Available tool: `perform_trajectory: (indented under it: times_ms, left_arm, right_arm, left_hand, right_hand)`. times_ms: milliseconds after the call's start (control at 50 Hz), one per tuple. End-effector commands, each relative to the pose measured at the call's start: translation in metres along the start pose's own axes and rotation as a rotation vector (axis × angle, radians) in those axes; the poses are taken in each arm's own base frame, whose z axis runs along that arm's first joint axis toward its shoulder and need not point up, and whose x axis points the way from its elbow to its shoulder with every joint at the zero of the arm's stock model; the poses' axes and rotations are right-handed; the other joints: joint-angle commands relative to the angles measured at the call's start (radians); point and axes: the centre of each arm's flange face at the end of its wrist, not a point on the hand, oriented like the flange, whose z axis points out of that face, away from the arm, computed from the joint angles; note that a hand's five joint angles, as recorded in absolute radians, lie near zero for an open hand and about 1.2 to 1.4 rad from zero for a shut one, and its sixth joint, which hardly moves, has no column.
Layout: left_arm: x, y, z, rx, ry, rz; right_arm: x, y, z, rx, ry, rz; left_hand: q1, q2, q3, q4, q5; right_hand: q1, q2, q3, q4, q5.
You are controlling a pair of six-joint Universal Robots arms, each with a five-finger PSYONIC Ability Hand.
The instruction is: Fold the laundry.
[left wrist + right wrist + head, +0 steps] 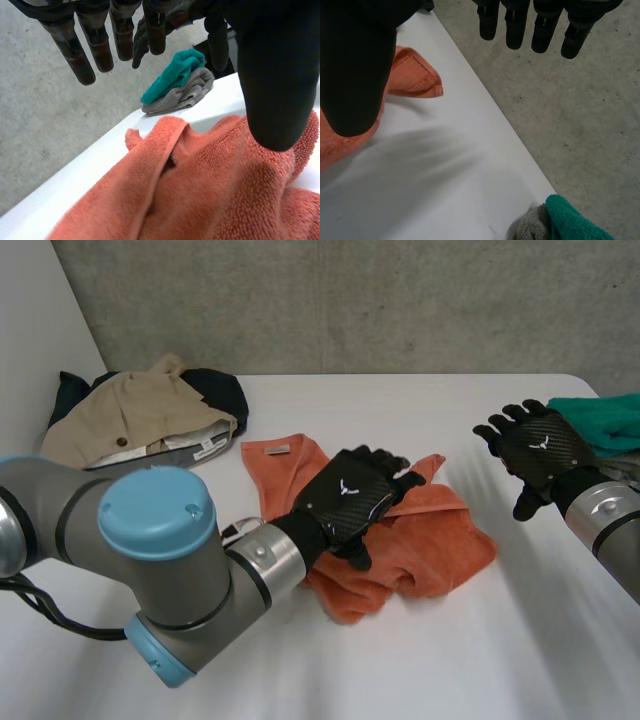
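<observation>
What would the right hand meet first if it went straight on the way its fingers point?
The way looks free: the right hand points over bare white table toward the concrete wall behind it, though depth is unclear.

Lab-like test space: white table, bare concrete wall.
</observation>
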Motion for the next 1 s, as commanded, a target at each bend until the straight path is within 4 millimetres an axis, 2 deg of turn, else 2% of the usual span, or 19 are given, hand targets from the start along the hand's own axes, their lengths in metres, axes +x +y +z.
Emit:
perform_trajectory:
  times_ms: [20, 80, 160, 300, 380, 400, 440, 480, 540, 560, 700, 800, 840, 860, 940, 1000]
  left_arm:
    - [-0.036, -0.041, -0.008, 0.079, -0.128, 0.058]
    - [-0.053, -0.048, -0.017, 0.066, -0.224, 0.056]
    - [-0.064, -0.044, -0.029, -0.010, -0.329, 0.030]
    - [-0.064, -0.023, -0.042, -0.169, -0.375, -0.015]
    - [-0.064, -0.010, -0.051, -0.228, -0.390, -0.034]
    - [-0.067, -0.006, -0.055, -0.246, -0.409, -0.041]
    - [-0.071, -0.002, -0.059, -0.261, -0.433, -0.044]
    - [-0.076, -0.003, -0.064, -0.264, -0.462, -0.046]
    - [-0.080, -0.009, -0.071, -0.251, -0.484, -0.047]
    - [-0.084, -0.009, -0.076, -0.254, -0.500, -0.049]
    - [-0.088, -0.014, -0.093, -0.238, -0.540, -0.086]
    - [-0.091, -0.016, -0.098, -0.226, -0.557, -0.086]
    - [-0.092, -0.017, -0.099, -0.223, -0.564, -0.086]
    - [-0.093, -0.018, -0.100, -0.219, -0.568, -0.084]
    - [-0.093, -0.019, -0.100, -0.214, -0.568, -0.083]
    - [-0.095, -0.021, -0.099, -0.200, -0.572, -0.078]
  right_arm:
    - [0.003, -0.003, 0.001, -0.006, -0.006, 0.001]
    - [0.007, -0.010, 0.001, -0.024, -0.022, 0.014]
    - [0.010, -0.022, -0.001, -0.083, -0.093, 0.088]
    - [0.011, -0.029, 0.000, -0.169, -0.199, 0.200]
    - [-0.012, -0.037, 0.006, -0.129, -0.289, 0.199]
    - [-0.026, -0.045, 0.008, -0.105, -0.329, 0.189]
    - [-0.041, -0.052, 0.011, -0.084, -0.366, 0.177]
    - [-0.061, -0.061, 0.016, -0.054, -0.418, 0.171]
    - [-0.080, -0.068, 0.023, -0.029, -0.457, 0.167]
    - [-0.093, -0.071, 0.030, -0.008, -0.480, 0.161]
    - [-0.136, -0.063, 0.065, 0.048, -0.471, 0.112]
    - [-0.142, -0.050, 0.089, 0.068, -0.343, 0.067]
    - [-0.143, -0.047, 0.094, 0.079, -0.319, 0.054]
    - [-0.144, -0.045, 0.097, 0.088, -0.306, 0.047]
    - [-0.142, -0.048, 0.098, 0.108, -0.296, 0.043]
    - [-0.132, -0.064, 0.096, 0.141, -0.272, 0.050]
  left_hand:
    - [-0.001, -0.016, -0.020, -0.011, -0.004]
    - [0.008, -0.007, -0.011, -0.002, 0.005]
    - [0.008, -0.007, -0.011, -0.002, 0.005]
    - [0.005, -0.010, -0.014, -0.005, 0.002]
    - [0.008, -0.007, -0.011, -0.002, 0.005]
    - [0.011, -0.004, -0.008, 0.001, 0.007]
    - [0.011, -0.004, -0.008, 0.001, 0.007]
    - [0.011, -0.004, -0.008, 0.001, 0.007]
    - [0.011, -0.004, -0.008, 0.001, 0.007]
    - [0.011, -0.004, -0.008, 0.001, 0.007]
    - [0.008, -0.007, -0.011, -0.002, 0.005]
    - [0.005, -0.010, -0.014, -0.005, 0.002]
    - [0.005, -0.010, -0.014, -0.005, 0.002]
    - [0.005, -0.010, -0.014, -0.005, 0.002]
    - [0.005, -0.010, -0.014, -0.005, 0.002]
    - [0.002, -0.013, -0.017, -0.008, -0.001]
  right_hand:
    - [-0.054, -0.040, -0.036, -0.032, -0.046]
    - [-0.054, -0.040, -0.036, -0.032, -0.046]
    - [-0.054, -0.040, -0.036, -0.032, -0.046]
    - [-0.054, -0.040, -0.036, -0.032, -0.046]
    - [0.073, 0.088, 0.091, 0.095, 0.082]
    - [0.126, 0.140, 0.144, 0.148, 0.134]
    - [0.147, 0.161, 0.165, 0.169, 0.155]
    - [0.159, 0.173, 0.177, 0.180, 0.167]
    - [0.162, 0.176, 0.180, 0.183, 0.170]
    - [0.162, 0.176, 0.180, 0.183, 0.170]
    - [0.126, 0.141, 0.145, 0.148, 0.135]
    - [0.179, 0.193, 0.197, 0.201, 0.188]
    - [0.284, 0.299, 0.302, 0.306, 0.293]
    - [0.515, 0.529, 0.533, 0.536, 0.523]
    - [1.166, 1.181, 1.184, 1.188, 1.175]
    - [1.168, 1.182, 1.186, 1.189, 1.176]
